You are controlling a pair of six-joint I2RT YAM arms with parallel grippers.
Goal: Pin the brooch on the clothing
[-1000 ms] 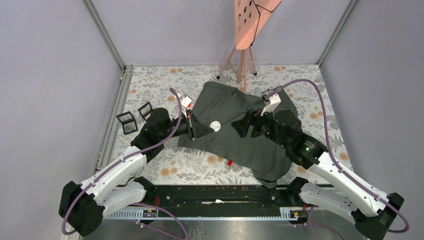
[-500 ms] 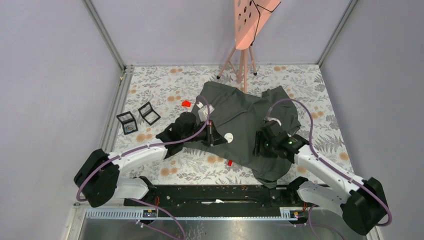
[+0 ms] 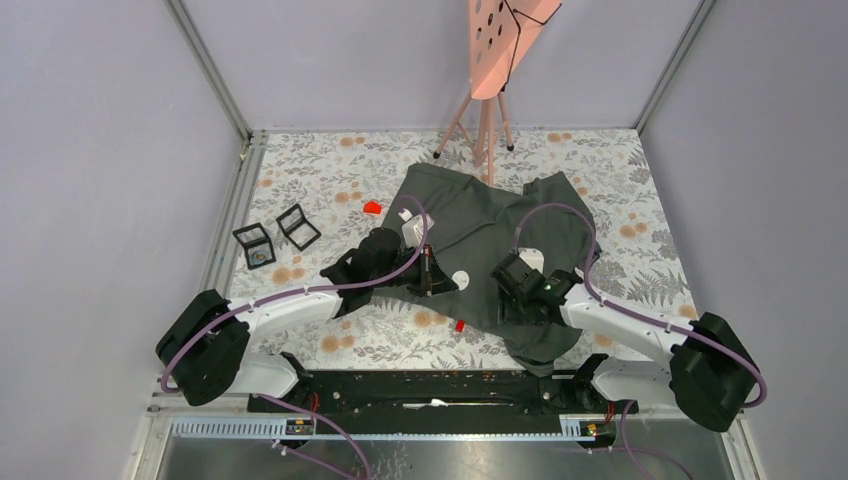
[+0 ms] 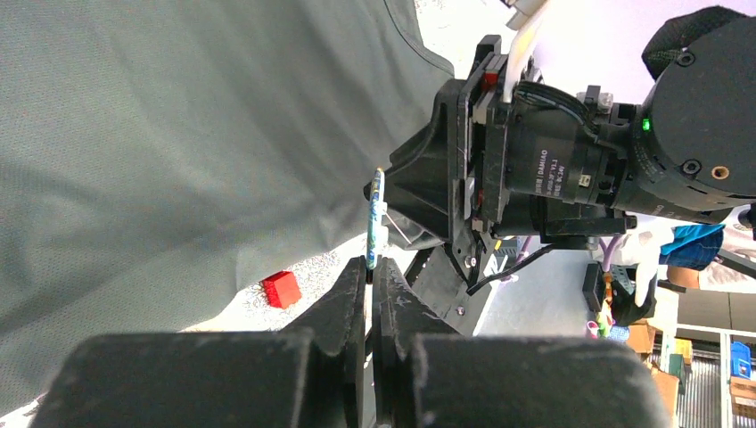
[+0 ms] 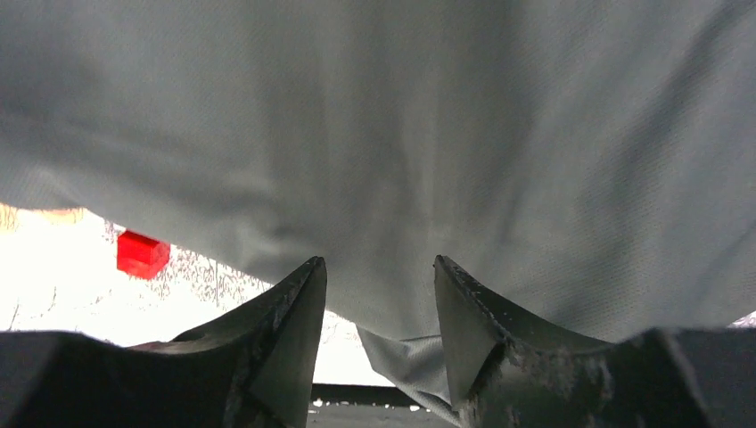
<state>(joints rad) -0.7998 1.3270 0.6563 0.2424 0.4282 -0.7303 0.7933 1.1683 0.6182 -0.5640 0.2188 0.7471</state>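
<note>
Since the earlier frame, the brooch (image 3: 461, 279) has been carried over the T-shirt (image 3: 470, 210) toward its near hem, clamped edge-on in the closed left gripper (image 4: 373, 267). Opposite, the right gripper (image 5: 379, 263) has swung in, jaws apart at the hem; whether it grips fabric cannot be told. Judgement: pinning approach underway.

The clothing (image 3: 470, 215), a dark grey short-sleeved T-shirt, lay rumpled across the middle of the flowered worktop (image 3: 310, 175). It reached from close to the far edge down to the near edge, right of centre, its soft cloth in loose folds. The brooch (image 4: 379, 209), a thin round disc with a white face and a blue-green rim, was held face up in the air over the shirt's near-left part. The closed fingers of the left gripper (image 4: 373, 266) pinched its rim. It did not touch the cloth.
</note>
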